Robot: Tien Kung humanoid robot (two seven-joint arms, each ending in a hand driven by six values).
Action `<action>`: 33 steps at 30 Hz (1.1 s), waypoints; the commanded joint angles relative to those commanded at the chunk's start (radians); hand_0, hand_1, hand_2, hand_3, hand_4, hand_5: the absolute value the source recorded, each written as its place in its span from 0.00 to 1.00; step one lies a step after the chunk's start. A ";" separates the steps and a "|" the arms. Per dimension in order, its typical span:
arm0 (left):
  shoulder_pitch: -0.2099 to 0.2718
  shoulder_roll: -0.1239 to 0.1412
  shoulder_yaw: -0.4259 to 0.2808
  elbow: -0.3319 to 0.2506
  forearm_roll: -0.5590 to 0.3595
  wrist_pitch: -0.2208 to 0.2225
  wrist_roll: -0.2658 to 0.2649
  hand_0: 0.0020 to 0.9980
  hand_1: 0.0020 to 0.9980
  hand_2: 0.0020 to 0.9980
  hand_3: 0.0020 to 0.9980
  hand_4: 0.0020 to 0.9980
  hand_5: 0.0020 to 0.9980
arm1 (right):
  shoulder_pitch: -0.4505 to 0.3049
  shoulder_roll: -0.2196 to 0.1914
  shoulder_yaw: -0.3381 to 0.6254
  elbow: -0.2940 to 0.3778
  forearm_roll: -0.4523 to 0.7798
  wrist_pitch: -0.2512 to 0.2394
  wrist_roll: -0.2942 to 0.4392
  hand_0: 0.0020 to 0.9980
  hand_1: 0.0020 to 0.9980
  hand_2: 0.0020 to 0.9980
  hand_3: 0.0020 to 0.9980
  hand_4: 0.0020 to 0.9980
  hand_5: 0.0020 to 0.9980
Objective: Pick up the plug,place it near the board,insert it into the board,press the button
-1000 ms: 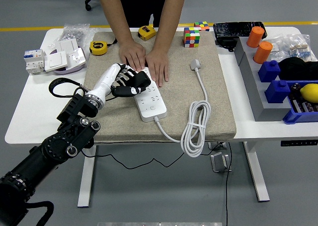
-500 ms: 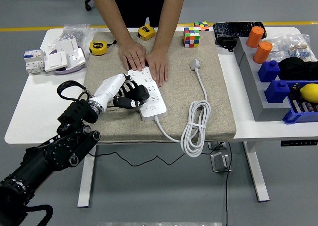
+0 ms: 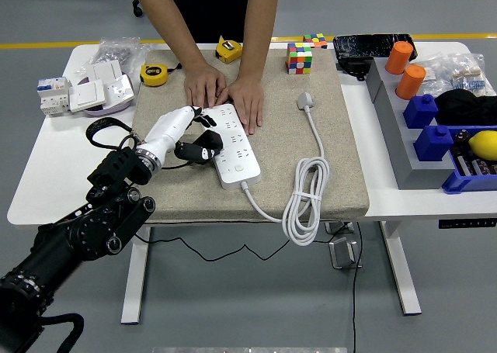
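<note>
One robot hand (image 3: 190,136), the left, rests with curled fingers against the left side of the white board (image 3: 233,144), holding nothing. Two person's hands (image 3: 229,95) press on the board's far end. Its long side runs away from us. The board's own plug (image 3: 305,100) lies to the right on the mat (image 3: 342,159), pointing away.

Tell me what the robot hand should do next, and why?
Probably get the black plug at its fingers into the strip, then press the button. The strip's own white plug lies loose on the mat, right of the power strip, not plugged in. The left hand sits by the strip's left edge holding nothing, while a person's hands steady the strip's far end.
</note>
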 joint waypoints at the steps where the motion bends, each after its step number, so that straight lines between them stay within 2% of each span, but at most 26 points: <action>1: 0.000 0.004 -0.007 0.003 0.005 0.000 0.000 0.66 0.74 0.64 0.60 0.89 0.16 | -0.002 0.001 0.002 0.000 -0.002 0.000 -0.001 0.96 0.90 0.85 0.85 1.00 0.90; 9: -0.004 0.025 -0.018 -0.002 0.003 -0.014 0.002 0.66 0.74 0.64 0.60 0.91 0.17 | -0.005 0.002 0.006 0.000 -0.005 -0.001 -0.003 0.96 0.90 0.85 0.85 1.00 0.90; 16: -0.001 0.022 -0.014 -0.005 0.007 -0.020 0.006 0.66 0.75 0.64 0.60 0.91 0.17 | 0.001 0.003 0.000 0.000 -0.003 0.001 -0.001 0.96 0.90 0.85 0.85 1.00 0.90; 17: 0.000 0.023 -0.010 -0.006 0.001 -0.023 0.006 0.66 0.75 0.66 0.61 0.95 0.18 | 0.001 0.003 0.000 0.000 -0.003 0.001 -0.001 0.96 0.90 0.85 0.85 1.00 0.90; 19: 0.003 0.023 -0.004 -0.012 -0.004 -0.026 0.007 0.66 0.75 0.66 0.61 0.95 0.18 | 0.000 0.002 0.000 0.000 -0.004 0.001 -0.002 0.96 0.90 0.85 0.85 1.00 0.90; 26: 0.001 0.002 0.014 -0.008 0.017 -0.025 0.012 0.67 0.76 0.68 0.62 0.95 0.19 | 0.001 0.000 0.004 0.000 -0.010 0.001 -0.005 0.96 0.90 0.85 0.84 1.00 0.90; 28: -0.024 -0.004 0.026 0.039 0.037 -0.003 0.010 0.67 0.76 0.68 0.62 0.95 0.19 | 0.005 -0.001 0.000 0.000 -0.010 0.002 -0.005 0.96 0.90 0.85 0.84 1.00 0.90; 29: -0.035 -0.004 0.023 0.063 0.053 0.013 0.006 0.70 0.83 0.78 0.77 0.95 0.19 | 0.006 -0.001 -0.002 0.000 -0.009 0.003 -0.005 0.96 0.90 0.85 0.84 1.00 0.90; 30: -0.044 -0.004 0.020 0.092 0.072 0.033 0.004 0.70 0.83 0.78 0.77 0.95 0.19 | 0.007 -0.001 -0.003 0.000 -0.008 0.003 -0.005 0.96 0.90 0.85 0.84 1.00 0.90; 33: -0.099 -0.004 -0.027 0.213 0.163 0.139 -0.025 0.70 0.83 0.78 0.77 0.95 0.19 | 0.015 -0.003 -0.005 0.000 -0.009 0.002 -0.008 0.96 0.90 0.85 0.84 1.00 0.90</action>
